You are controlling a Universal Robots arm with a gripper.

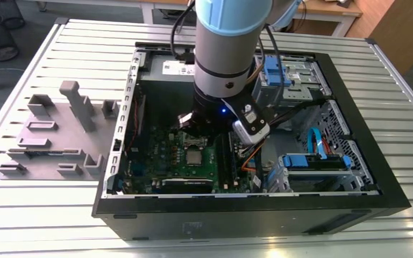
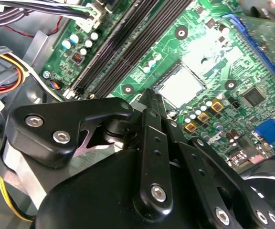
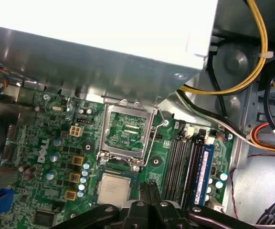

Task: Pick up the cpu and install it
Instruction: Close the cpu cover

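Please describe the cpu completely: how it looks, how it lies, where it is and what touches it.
The cpu is a small, flat, square chip with a pale silvery-grey metal top. It lies flat and level in its socket on the green motherboard, right next to the dark metal socket frame, which is swung open, so nothing covers the chip. The gripper is close beside one edge and holds nothing. Whether it touches the chip cannot be told.
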